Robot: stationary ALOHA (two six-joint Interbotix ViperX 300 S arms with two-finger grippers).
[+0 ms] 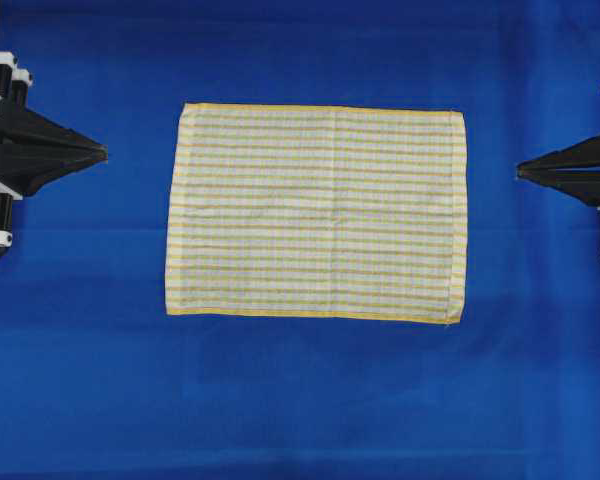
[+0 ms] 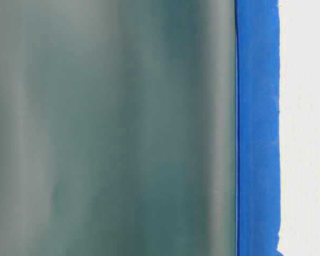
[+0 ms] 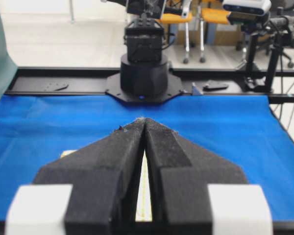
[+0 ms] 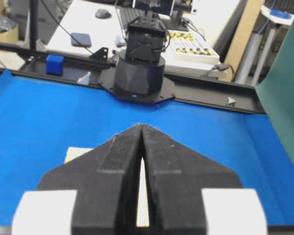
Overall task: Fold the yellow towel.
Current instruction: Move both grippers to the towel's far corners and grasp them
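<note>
- While both arms sit back at the sides, the blue cloth [image 1: 300, 400] covers the whole table and is the biggest thing seen from overhead; the towel serves as landmark below.
- Towel [image 1: 316, 214]: a white rectangle with fine yellow stripes and yellow hems, spread flat in a single layer at the middle of the blue cloth, long sides running left to right, unfolded.
- Green sheet [image 2: 112, 128]: fills most of the table-level view, blurred, beside a strip of blue; where it stands relative to the towel cannot be told from that view.
- Opposite arm base [image 3: 143, 73]: in the left wrist view it stands beyond the towel's far side, on a black rail past the blue cloth.
- Left gripper [image 1: 104, 153]: well apart from the towel's left edge, tip pointing at it, fingers [image 3: 122, 152] pressed together and grasping nothing.
- Right gripper [image 1: 519, 171]: well apart from the towel's right edge, tip pointing at it, clenched with nothing between the pads.
- Blue block [image 4: 54, 64]: small, on the black rail beyond the towel in the right wrist view.
</note>
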